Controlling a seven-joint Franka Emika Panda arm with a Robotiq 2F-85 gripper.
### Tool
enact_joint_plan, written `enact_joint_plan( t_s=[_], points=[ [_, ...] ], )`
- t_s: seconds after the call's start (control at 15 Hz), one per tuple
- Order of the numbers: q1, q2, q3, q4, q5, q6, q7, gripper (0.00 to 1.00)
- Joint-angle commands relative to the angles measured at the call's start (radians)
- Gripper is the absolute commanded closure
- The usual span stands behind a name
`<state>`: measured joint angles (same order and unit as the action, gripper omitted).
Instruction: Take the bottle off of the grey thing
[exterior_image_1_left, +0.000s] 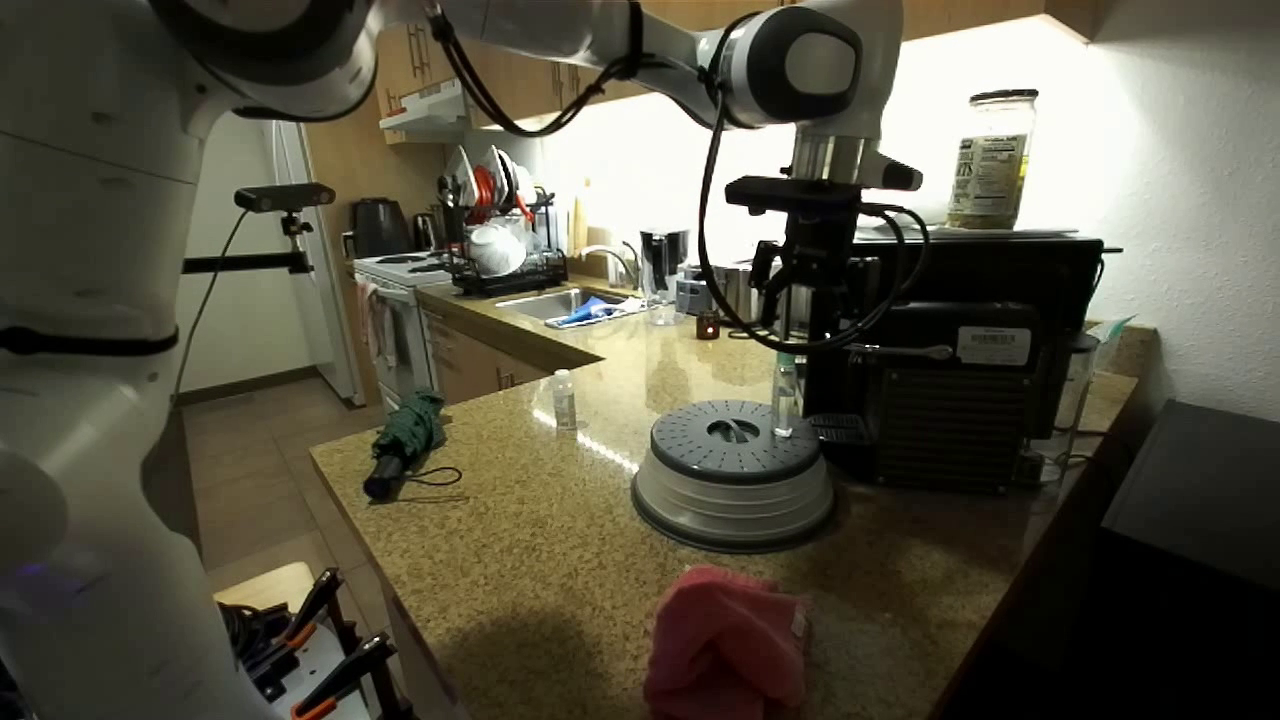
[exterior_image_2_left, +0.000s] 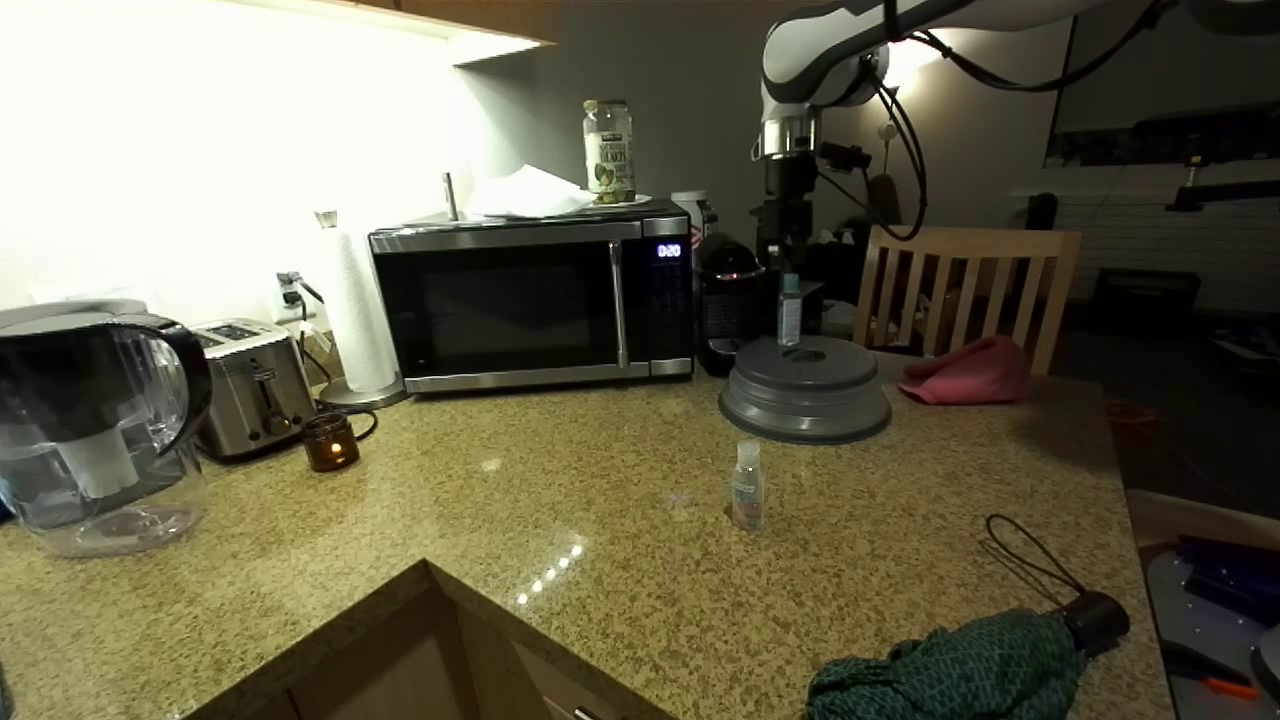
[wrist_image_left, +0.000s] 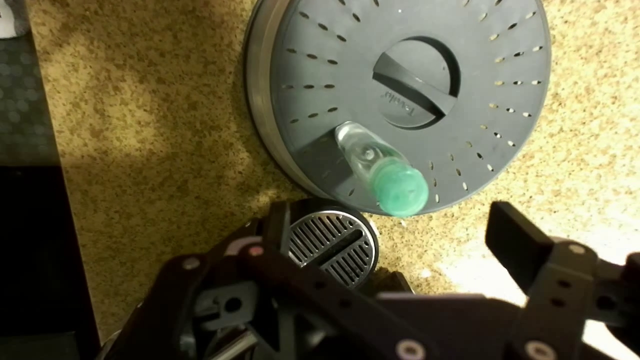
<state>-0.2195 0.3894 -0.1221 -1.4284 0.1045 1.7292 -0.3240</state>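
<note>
The bottle (exterior_image_1_left: 785, 405) is small, clear and green-capped. It stands upright near the edge of the round grey domed thing's (exterior_image_1_left: 735, 505) top, beside the sunken handle. In an exterior view the bottle (exterior_image_2_left: 790, 318) and the grey thing (exterior_image_2_left: 805, 412) show again. My gripper (exterior_image_1_left: 795, 300) points down just above the bottle; it also shows in an exterior view (exterior_image_2_left: 787, 255). In the wrist view the gripper (wrist_image_left: 392, 232) is open, its fingers wide apart with nothing between them. The bottle's green cap (wrist_image_left: 400, 189) lies just ahead of the gap; the grey thing (wrist_image_left: 480, 120) is below.
A black coffee machine (exterior_image_2_left: 730, 300) stands close beside the grey thing, its drip grille (wrist_image_left: 332, 245) under the left finger. A microwave (exterior_image_2_left: 520, 310) is behind. Another small clear bottle (exterior_image_2_left: 747, 490), a green umbrella (exterior_image_1_left: 405, 440) and a pink cloth (exterior_image_1_left: 725, 640) lie or stand on the counter.
</note>
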Motion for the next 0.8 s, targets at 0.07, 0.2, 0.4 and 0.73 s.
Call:
enact_joint_plan(
  t_s=[0.07, 0.2, 0.4, 0.73],
  points=[
    [-0.006, -0.016, 0.023, -0.026, 0.012, 0.023, 0.001, 0.00],
    [-0.007, -0.015, 0.026, -0.028, 0.014, 0.027, 0.003, 0.00],
    [-0.008, -0.018, 0.024, -0.031, 0.008, 0.026, 0.004, 0.00],
    [-0.013, -0.008, 0.020, -0.034, 0.007, 0.020, 0.005, 0.00]
  ],
)
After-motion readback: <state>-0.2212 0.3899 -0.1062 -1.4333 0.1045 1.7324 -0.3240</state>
